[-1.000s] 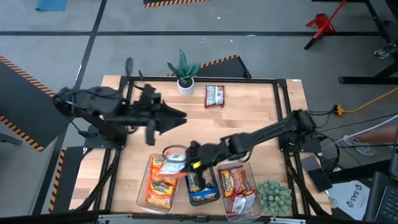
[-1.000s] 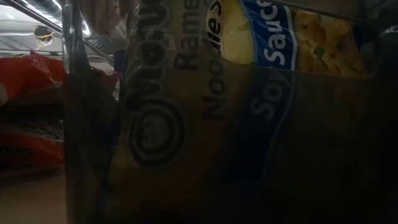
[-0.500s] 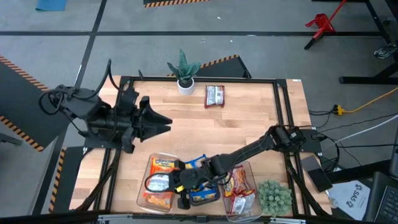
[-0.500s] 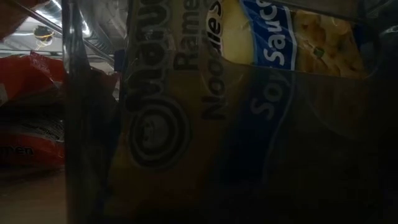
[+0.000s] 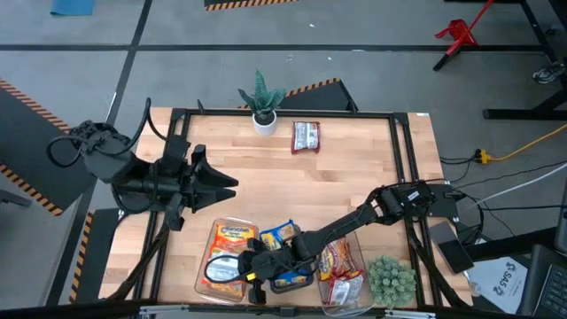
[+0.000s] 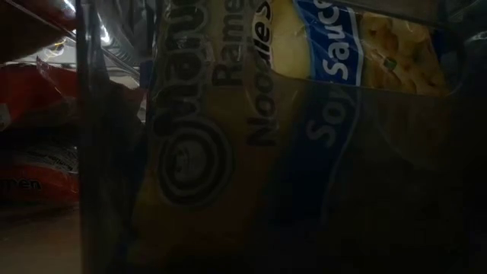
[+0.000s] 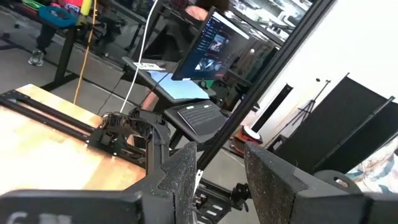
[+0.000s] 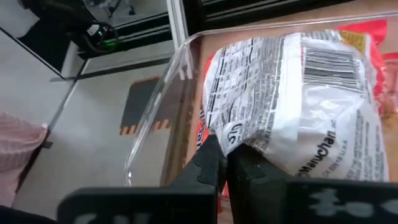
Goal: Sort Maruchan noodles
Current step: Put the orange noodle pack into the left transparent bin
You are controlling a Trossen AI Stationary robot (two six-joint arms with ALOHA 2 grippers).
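The right gripper (image 5: 237, 266) pinches an orange packet (image 5: 223, 264) over the left bin (image 5: 202, 282); the other bins look filled. One red packet (image 5: 306, 136) waits near the plant (image 5: 262, 97). The left gripper (image 5: 226, 181) hovers aside, fingers spread.

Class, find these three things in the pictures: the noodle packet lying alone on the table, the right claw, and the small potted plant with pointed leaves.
Lone noodle packet (image 5: 306, 136), high view, middle of its wrapper.
Right claw (image 5: 251, 268), high view, at the fingertips, over the bins.
Potted plant (image 5: 262, 102), high view, on its leaves above the white pot.
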